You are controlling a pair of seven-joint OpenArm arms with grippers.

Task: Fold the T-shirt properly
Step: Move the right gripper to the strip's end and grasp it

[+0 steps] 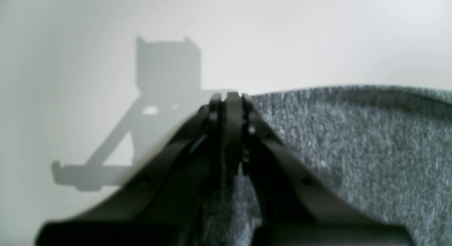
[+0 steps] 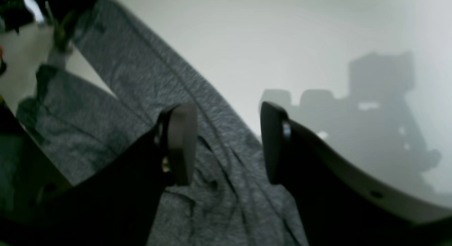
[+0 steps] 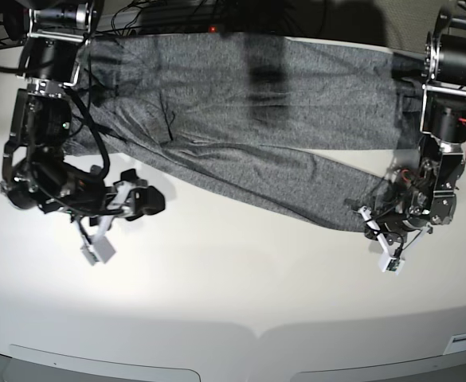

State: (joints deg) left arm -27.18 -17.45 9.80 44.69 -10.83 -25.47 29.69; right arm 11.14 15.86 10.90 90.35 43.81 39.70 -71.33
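Left gripper [image 1: 229, 97] pinching shirt [image 3: 240, 111] sleeve end; right gripper [image 2: 226, 143] spread wide, gripping nothing; shirt lying lengthwise along surface's [image 3: 233, 294] far edge.

1. Both wrist views are soft and out of focus, so I can't read fine folds in the T-shirt [image 1: 353, 150].
2. In the left wrist view the left hand [image 1: 231, 97] covers the cloth edge it pinches, and the shirt runs off the right and bottom edges.
3. In the base view the arms hide both ends of the T-shirt [image 3: 240, 95].
4. The right hand [image 2: 227, 143] doesn't touch the surface [image 2: 247, 34].
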